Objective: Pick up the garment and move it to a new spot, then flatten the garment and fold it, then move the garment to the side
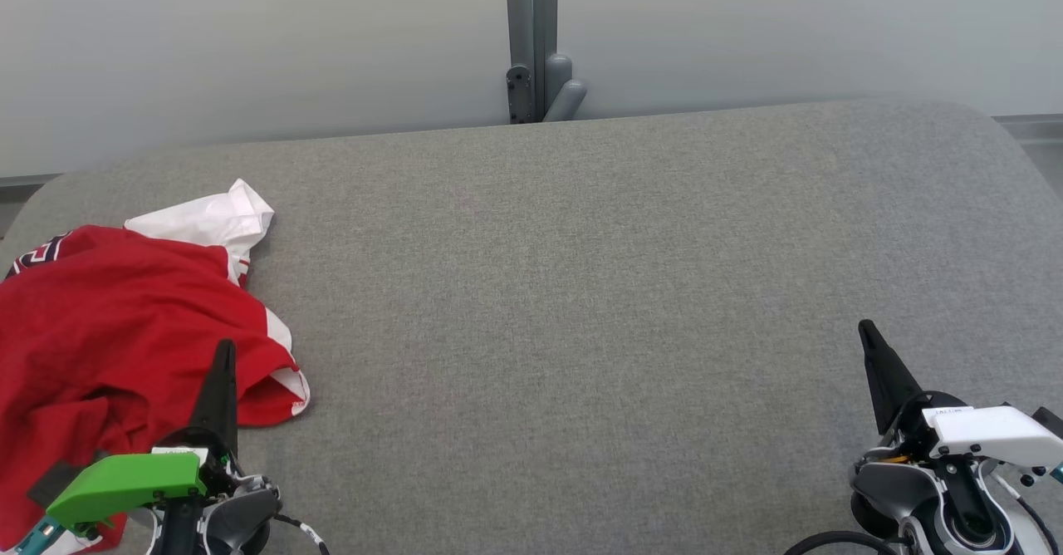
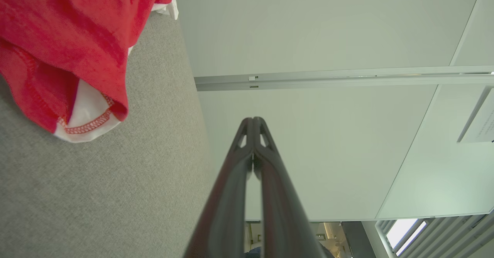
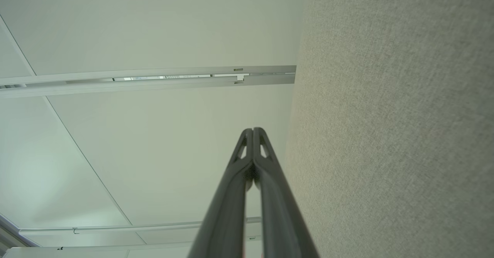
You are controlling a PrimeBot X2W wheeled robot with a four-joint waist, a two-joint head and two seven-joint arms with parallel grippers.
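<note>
The one garment (image 1: 124, 322) lies crumpled at the left edge of the worktop (image 1: 581, 289), spreading from about halfway along that edge down to the near left corner. The left claw (image 1: 222, 356) rises from that corner, and in the head view its dark tip crosses in front of the garment's near right hem. In the left wrist view the left claw (image 2: 253, 121) points past the cloth at a pale wall. There the garment (image 2: 77, 38) lies off to one side, with bare worktop (image 2: 115, 192) between it and the fingers. The right claw (image 1: 868, 332) stands at the near right corner, well apart from the garment. There are two claws, each with two long fingers. Both are closed with their tips pressed together and nothing between them, as the right wrist view shows for the right claw (image 3: 252, 130) beside the worktop (image 3: 386, 134). The garment is soft red cloth with white panels. Its white hem is sewn in red thread, and a dark patterned trim shows at its far left. The worktop is covered in grey woven fabric and has rounded far corners. The fingers are dark, smooth and tapered. A green housing sits at the left wrist and a white one at the right.
</note>
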